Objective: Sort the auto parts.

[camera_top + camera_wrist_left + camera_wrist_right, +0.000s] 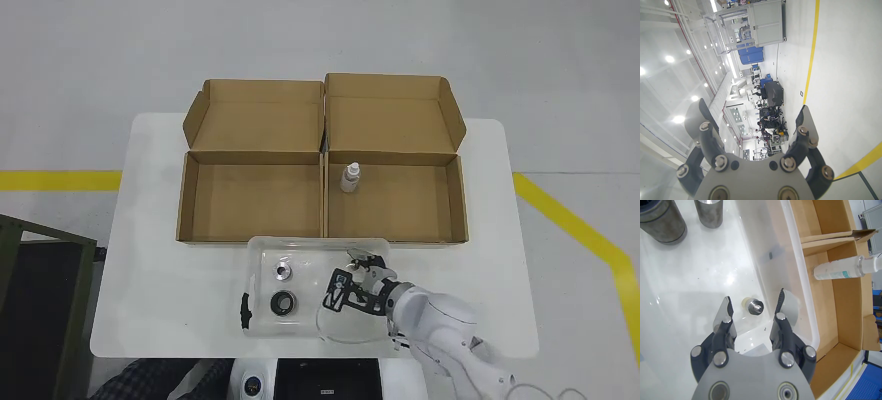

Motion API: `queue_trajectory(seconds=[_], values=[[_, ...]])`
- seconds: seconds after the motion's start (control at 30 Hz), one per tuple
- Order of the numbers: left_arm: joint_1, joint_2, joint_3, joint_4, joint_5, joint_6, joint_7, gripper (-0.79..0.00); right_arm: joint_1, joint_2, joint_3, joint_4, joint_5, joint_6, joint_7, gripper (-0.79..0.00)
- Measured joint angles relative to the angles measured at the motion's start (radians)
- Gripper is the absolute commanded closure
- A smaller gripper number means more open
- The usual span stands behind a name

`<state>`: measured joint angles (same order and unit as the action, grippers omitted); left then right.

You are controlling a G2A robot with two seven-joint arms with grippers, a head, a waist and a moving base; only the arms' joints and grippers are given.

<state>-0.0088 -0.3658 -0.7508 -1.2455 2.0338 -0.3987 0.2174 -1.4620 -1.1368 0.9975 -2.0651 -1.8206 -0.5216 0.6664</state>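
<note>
A small metal fitting point(753, 307) with a pale plastic end lies on the floor of the white tray point(802, 275), close to the tray's wall. My right gripper point(754, 303) is open, one finger on each side of the fitting, not touching it. In the top view this gripper point(340, 290) sits low inside the tray point(300, 241), on its right half. A steel cylinder point(283, 270) and a dark ring-shaped part point(285, 302) stand in the tray's left half. My left gripper point(753, 109) is open and holds nothing, with the room behind it.
Two open cardboard boxes stand behind the tray: the left box point(250, 200) holds nothing, the right box point(400, 205) holds a white bottle point(351, 177). A black part point(245, 310) lies at the tray's left rim. The white table point(150, 250) has bare space at both sides.
</note>
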Motion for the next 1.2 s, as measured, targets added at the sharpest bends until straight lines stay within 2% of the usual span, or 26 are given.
queue_trajectory(seconds=[0.1, 0.5, 0.63, 0.7, 0.73, 0.97, 1.2], values=[[0.0, 0.0, 0.0, 0.0, 0.0, 0.0, 0.0, -0.785, 0.011, -0.004, -0.012, 0.013, -0.001, 0.006, 0.016, -0.428], [0.0, 0.0, 0.0, 0.0, 0.0, 0.0, 0.0, -0.785, 0.039, -0.016, -0.036, 0.041, -0.003, 0.017, 0.051, -0.277], [0.0, 0.0, 0.0, 0.0, 0.0, 0.0, 0.0, -0.785, 0.044, -0.018, -0.04, 0.046, -0.001, 0.013, 0.056, -0.169], [0.0, 0.0, 0.0, 0.0, 0.0, 0.0, 0.0, -0.785, 0.045, -0.019, -0.042, 0.048, 0.0, 0.01, 0.059, -0.08], [0.0, 0.0, 0.0, 0.0, 0.0, 0.0, 0.0, -0.785, 0.045, -0.02, -0.043, 0.048, 0.001, 0.009, 0.06, 0.0], [0.0, 0.0, 0.0, 0.0, 0.0, 0.0, 0.0, -0.785, 0.04, -0.02, -0.043, 0.031, 0.005, -0.007, 0.046, 0.0], [0.0, 0.0, 0.0, 0.0, 0.0, 0.0, 0.0, -0.785, 0.014, -0.016, -0.029, -0.005, 0.009, -0.021, -0.017, 0.0]])
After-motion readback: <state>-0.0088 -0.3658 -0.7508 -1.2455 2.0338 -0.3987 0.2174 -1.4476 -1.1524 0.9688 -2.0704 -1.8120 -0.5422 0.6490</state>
